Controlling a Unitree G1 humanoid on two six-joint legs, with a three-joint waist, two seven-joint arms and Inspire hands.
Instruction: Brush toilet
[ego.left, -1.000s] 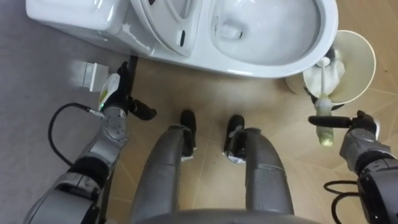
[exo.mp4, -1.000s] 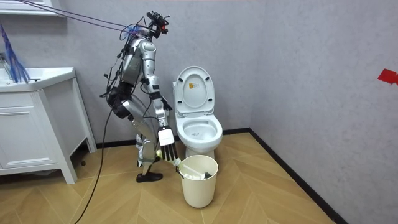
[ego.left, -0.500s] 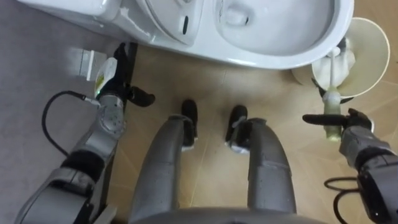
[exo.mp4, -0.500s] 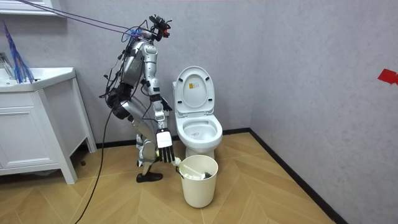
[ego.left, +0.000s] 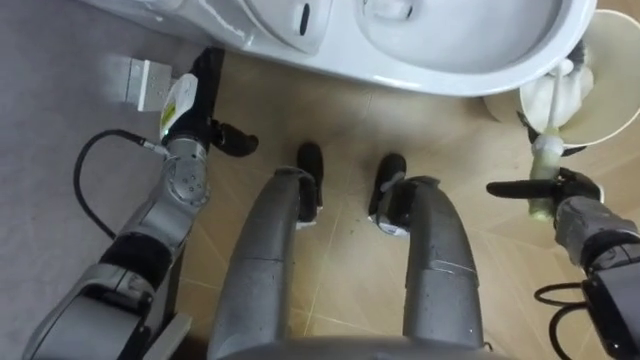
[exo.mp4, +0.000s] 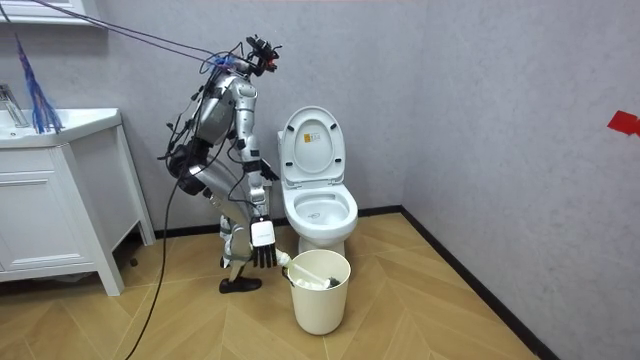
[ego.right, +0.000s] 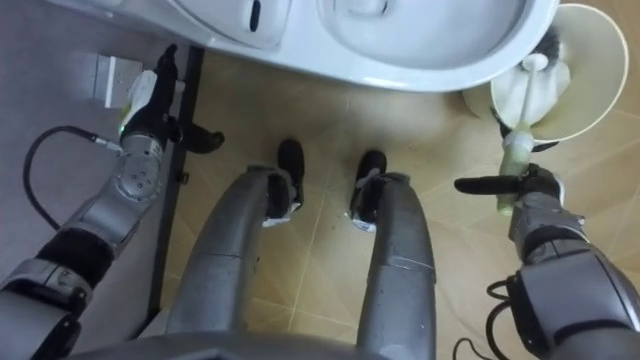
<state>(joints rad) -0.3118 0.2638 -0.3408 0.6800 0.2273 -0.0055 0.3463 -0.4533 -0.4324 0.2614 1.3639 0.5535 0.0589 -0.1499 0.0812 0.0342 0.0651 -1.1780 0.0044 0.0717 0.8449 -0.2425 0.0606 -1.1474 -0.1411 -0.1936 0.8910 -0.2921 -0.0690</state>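
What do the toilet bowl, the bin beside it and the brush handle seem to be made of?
The toilet bowl looks like glazed ceramic: white, glossy, with bright reflections. The bin is probably plastic: cream, smooth, with a thin rim and a dull sheen. The brush handle seems to be plastic too, pale and smooth, though that is less certain.

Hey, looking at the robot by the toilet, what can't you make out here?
Brush head: eye views, sunk in the bin.
Right hand holding the brush handle or not: eye views, the hand itself covers it; room view, too small.
Toilet bowl: eye views, far part cut by the top edge.
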